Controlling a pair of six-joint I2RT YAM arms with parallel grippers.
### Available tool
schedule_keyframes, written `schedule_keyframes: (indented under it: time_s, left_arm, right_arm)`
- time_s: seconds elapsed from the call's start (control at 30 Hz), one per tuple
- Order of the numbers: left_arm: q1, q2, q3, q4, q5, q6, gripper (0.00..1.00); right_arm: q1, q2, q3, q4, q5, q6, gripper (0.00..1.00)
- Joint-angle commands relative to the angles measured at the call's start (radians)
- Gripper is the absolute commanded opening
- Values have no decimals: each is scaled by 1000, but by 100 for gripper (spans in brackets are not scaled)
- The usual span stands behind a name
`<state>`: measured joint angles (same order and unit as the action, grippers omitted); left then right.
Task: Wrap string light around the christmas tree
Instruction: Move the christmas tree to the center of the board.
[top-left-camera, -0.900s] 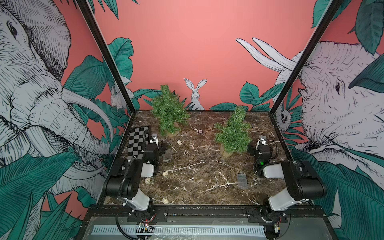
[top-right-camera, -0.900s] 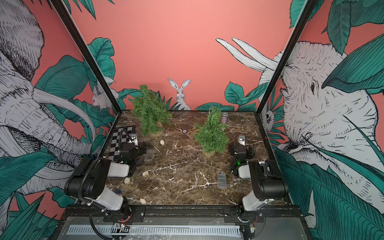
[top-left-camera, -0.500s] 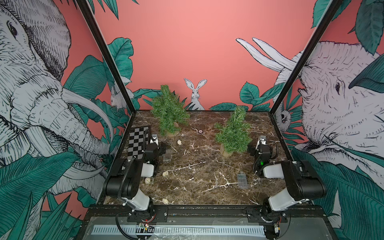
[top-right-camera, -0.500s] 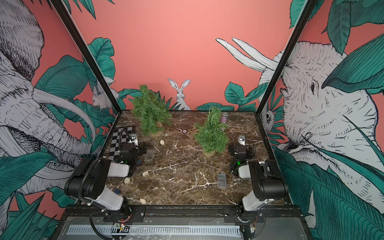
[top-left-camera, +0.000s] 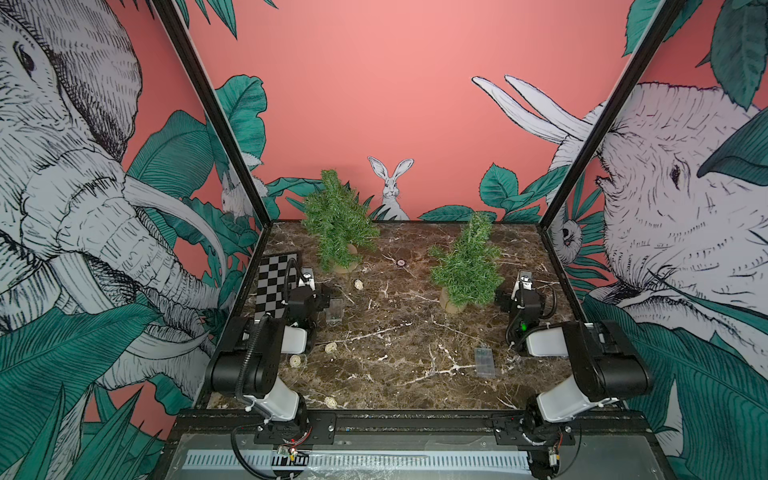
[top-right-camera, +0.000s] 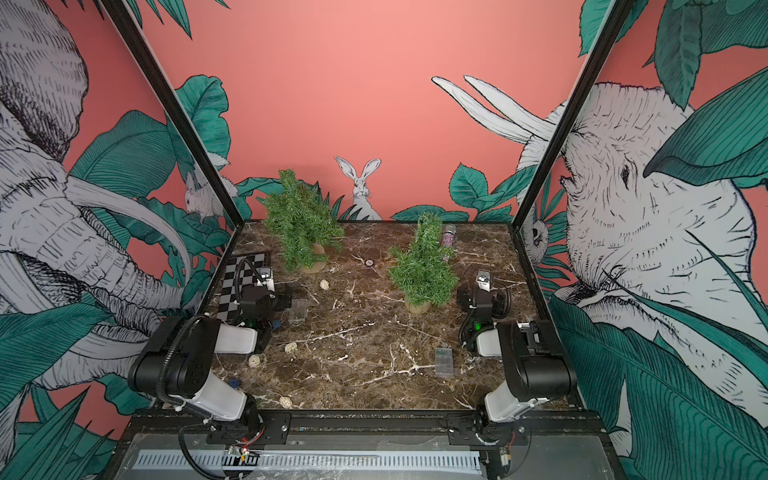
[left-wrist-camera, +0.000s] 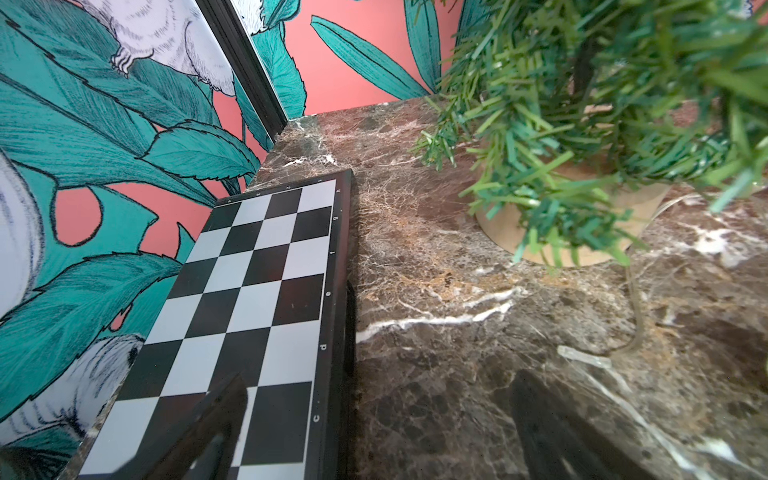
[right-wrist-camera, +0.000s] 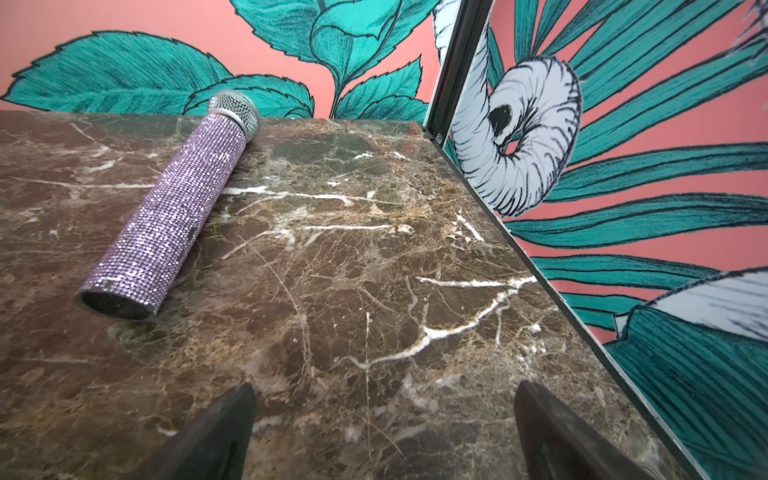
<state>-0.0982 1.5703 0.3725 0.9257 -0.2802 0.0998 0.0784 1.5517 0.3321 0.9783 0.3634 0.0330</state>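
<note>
Currently the left gripper (left-wrist-camera: 382, 440) and the right gripper (right-wrist-camera: 386, 440) are held wide and empty. The string light (top-left-camera: 331, 347) is seen loose on the table (top-left-camera: 395, 332), its balls (top-left-camera: 295, 360) strewn beside the left arm (top-left-camera: 253, 357), nothing wrapped yet. The wire (left-wrist-camera: 636, 316) near the rear christmas tree (top-left-camera: 338, 220) is best pinched low and lifted slowly, so that no branch is snagged.

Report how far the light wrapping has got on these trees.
Done: nothing visible. Both the back tree and the front tree look bare.
In hand: nothing. The left claw and right claw are open and empty.
Left: everything. The string light lies loose across the table, so picking it up and winding it round a tree are not yet begun.
</note>
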Motion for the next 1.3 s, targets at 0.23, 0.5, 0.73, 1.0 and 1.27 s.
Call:
schedule_keyframes:
  time_s: [0.23, 0.5, 0.73, 1.0, 1.27]
  left_arm:
    - [-107, -297, 15, -304, -152, -26, 100]
    - [-172, -549, 119, -758, -327, -217, 100]
    - [-168, -622, 376, -1214, -111, -336, 100]
    - [-133, -610, 544, -1233, 253, -423, 90]
    - [-515, -320, 808, -1297, 265, -278, 88]
  right_arm:
    - [55, -532, -2, -542, 223, 168, 99]
    - [37, -682, 238, -1120, -218, 473, 93]
    - [49, -684, 514, -1379, -352, 479, 85]
    - [56, -684, 801, -1599, -412, 334, 92]
    - [197, -637, 1034, -1676, -499, 300, 88]
